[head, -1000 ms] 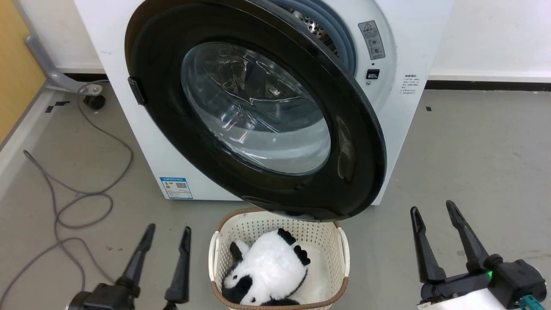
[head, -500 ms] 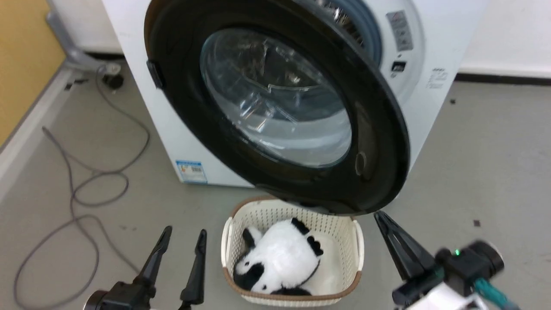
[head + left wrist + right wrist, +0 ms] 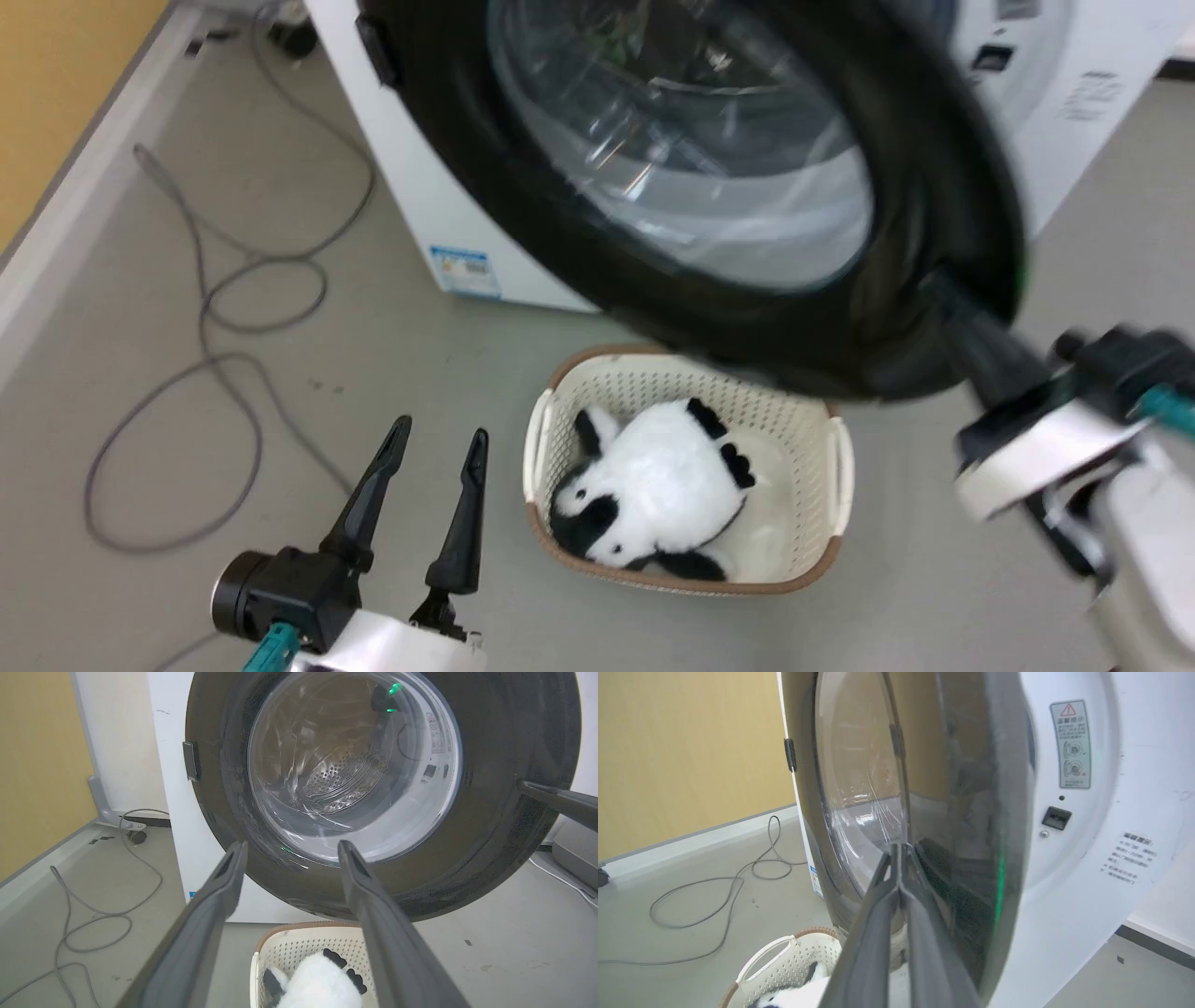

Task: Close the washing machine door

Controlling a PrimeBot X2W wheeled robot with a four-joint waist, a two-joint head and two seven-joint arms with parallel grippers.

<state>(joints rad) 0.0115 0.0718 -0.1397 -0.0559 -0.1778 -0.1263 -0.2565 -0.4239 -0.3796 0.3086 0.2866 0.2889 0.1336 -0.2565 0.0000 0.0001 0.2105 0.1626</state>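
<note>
The washing machine door (image 3: 934,168) stands swung open from the white washing machine (image 3: 411,187), its black rim and glass bowl hanging over a basket. My right gripper (image 3: 938,285) is shut with nothing between its fingers; its tips rest against the outer face of the door's lower right rim. In the right wrist view the right gripper (image 3: 897,848) has its fingers pressed together on the glossy door (image 3: 971,812). My left gripper (image 3: 441,434) hangs open and empty low on the left, apart from the door (image 3: 514,742).
A cream basket (image 3: 840,448) holding a panda plush (image 3: 663,476) sits on the floor under the door. Grey cable (image 3: 215,308) loops over the floor at the left, beside a yellow wall (image 3: 56,75). Bare grey floor lies right of the basket.
The head camera has moved closer and lower. My right gripper has shut its fingers and moved down and across to the door's lower right rim. The left gripper stays open.
</note>
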